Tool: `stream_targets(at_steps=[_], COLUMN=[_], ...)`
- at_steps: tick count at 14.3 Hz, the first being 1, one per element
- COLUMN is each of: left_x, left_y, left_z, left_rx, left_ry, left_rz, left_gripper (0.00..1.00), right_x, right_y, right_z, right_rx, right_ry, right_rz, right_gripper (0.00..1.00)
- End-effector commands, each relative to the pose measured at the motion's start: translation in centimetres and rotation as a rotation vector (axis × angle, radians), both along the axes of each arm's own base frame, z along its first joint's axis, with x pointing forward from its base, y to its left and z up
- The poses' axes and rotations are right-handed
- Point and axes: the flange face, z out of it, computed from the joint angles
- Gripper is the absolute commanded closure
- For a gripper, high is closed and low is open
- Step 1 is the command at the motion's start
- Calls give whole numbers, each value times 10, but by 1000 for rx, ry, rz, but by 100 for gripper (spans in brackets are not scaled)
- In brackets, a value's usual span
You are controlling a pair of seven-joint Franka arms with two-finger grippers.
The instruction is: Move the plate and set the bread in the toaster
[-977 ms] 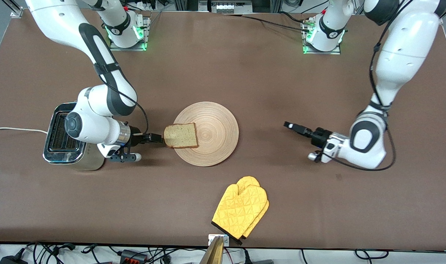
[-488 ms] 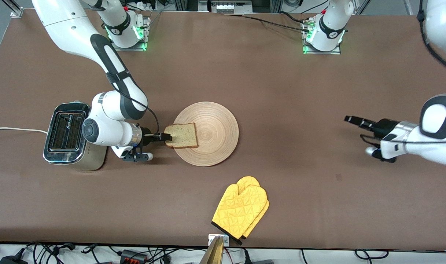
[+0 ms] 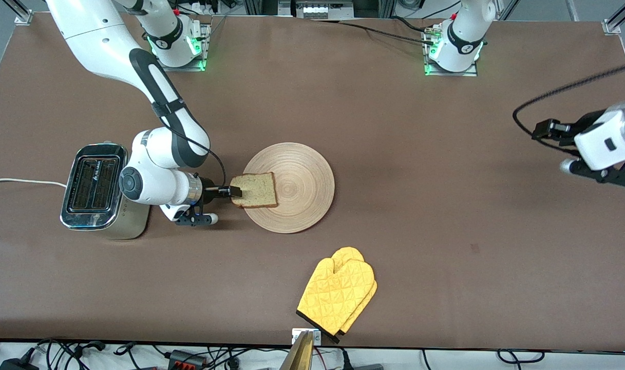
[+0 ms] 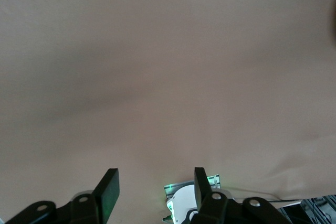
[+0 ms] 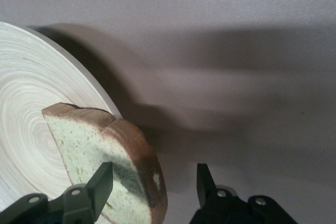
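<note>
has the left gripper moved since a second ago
Yes. The left gripper has pulled away from the plate toward the left arm's end of the table, open and holding nothing.

Left arm (image 3: 607, 144) cut by frame edge

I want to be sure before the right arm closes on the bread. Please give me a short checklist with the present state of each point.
1. Right tool open around the bread: ok; in the right wrist view one finger is over the slice and the other is off its crust edge.
2. Bread lies on the plate, overhanging the rim: ok.
3. Bread actually gripped: not ok, jaws not closed.
4. Toaster slots free of anything: ok, both look dark and empty.
5. Left tool out of the way: ok, open over the left arm's end of the table.
6. Oven mitt apart from the plate: ok.
</note>
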Motion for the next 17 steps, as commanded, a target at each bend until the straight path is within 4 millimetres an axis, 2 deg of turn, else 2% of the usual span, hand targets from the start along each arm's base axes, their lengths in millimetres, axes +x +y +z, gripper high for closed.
stream_targets(at_steps=[1, 3, 5, 7, 8, 9, 10, 12, 14, 16, 17], left_x=[-13, -29, -46, -47, -42, -41, -39, -29, -24, -18, -19], left_y=[-19, -47, -78, -72, -57, -53, -49, -34, -26, -22, -12], left_z=[2, 2, 1, -3, -6, -3, -3, 1, 3, 11, 13], left_rx=[55, 94, 130, 128, 120, 114, 114, 110, 88, 88, 87], left_ry=[22, 26, -11, -10, -28, -47, -59, -125, -148, -207, -218], left_rz=[24, 64, 79, 93, 108, 110, 117, 150, 174, 196, 229], left_gripper=[0, 0, 0, 0, 0, 0, 0, 0, 0, 0, 0], right_x=[5, 4, 4, 2, 2, 3, 4, 9, 15, 23, 27], right_y=[9, 11, 11, 15, 16, 14, 16, 20, 26, 34, 35], right_z=[0, 0, 0, -1, -1, 0, 3, 13, 30, 69, 89], right_rx=[24, 24, 24, 25, 25, 25, 29, 34, 43, 63, 68], right_ry=[-6, -6, -6, -3, -3, -6, -9, -29, -49, -56, -51], right_rz=[-13, -10, -10, -3, -1, 3, 8, 16, 26, 56, 76], right_gripper=[32, 34, 42, 67, 77, 88, 93, 100, 100, 100, 100])
